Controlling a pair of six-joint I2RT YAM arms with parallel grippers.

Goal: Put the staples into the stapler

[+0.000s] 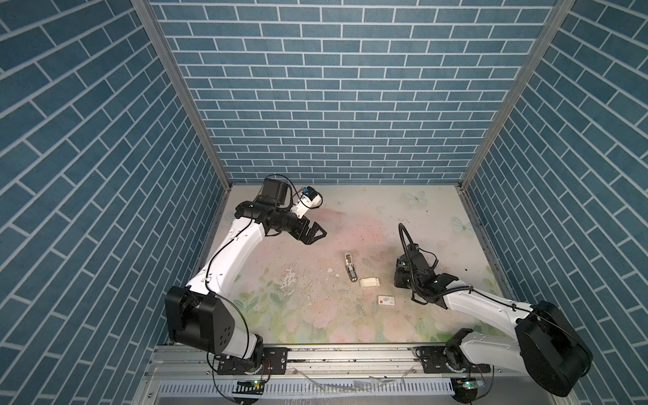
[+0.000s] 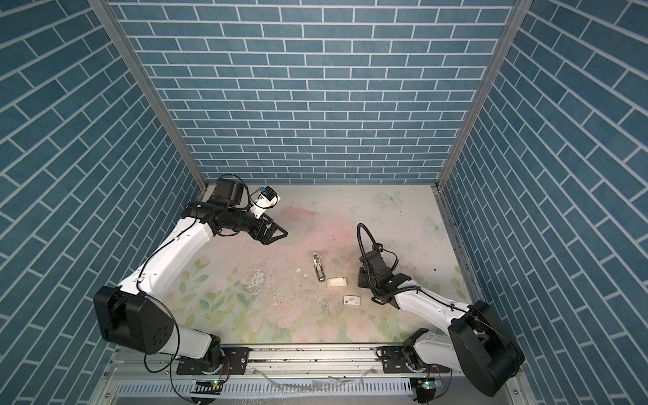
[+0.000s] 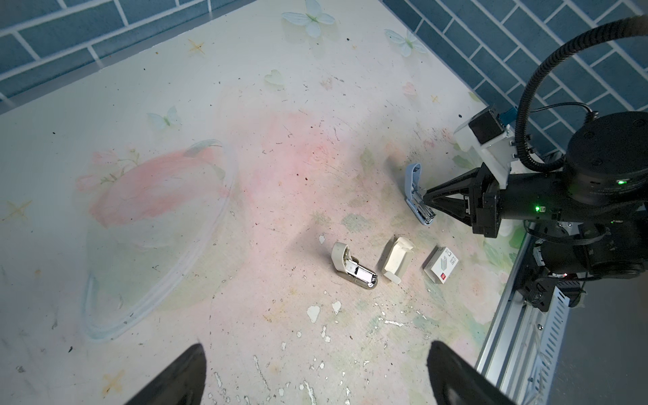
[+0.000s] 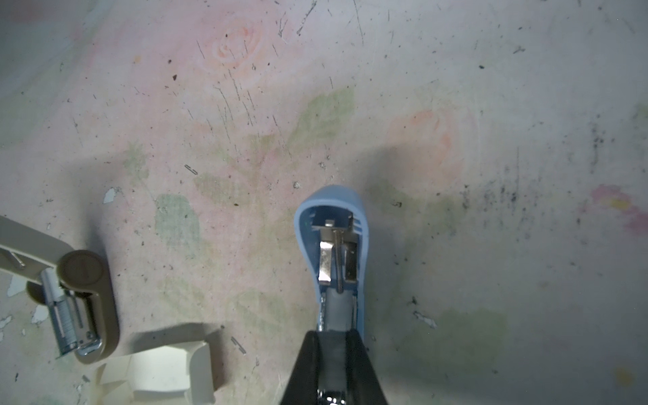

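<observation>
While the right gripper holds staples at the opened blue stapler on the tabletop, whether the wide-open left gripper must fetch any can't be told, with no staples discernible in the cream tray nearby.

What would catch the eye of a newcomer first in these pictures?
First, the opened blue stapler, standing under the staples held in the right gripper at the right side of the table. Then the beige stapler, lying open at mid-table, with a cream cardboard tray and a small staple box beside it. The left gripper hangs wide open at the far left, holding nothing.
</observation>
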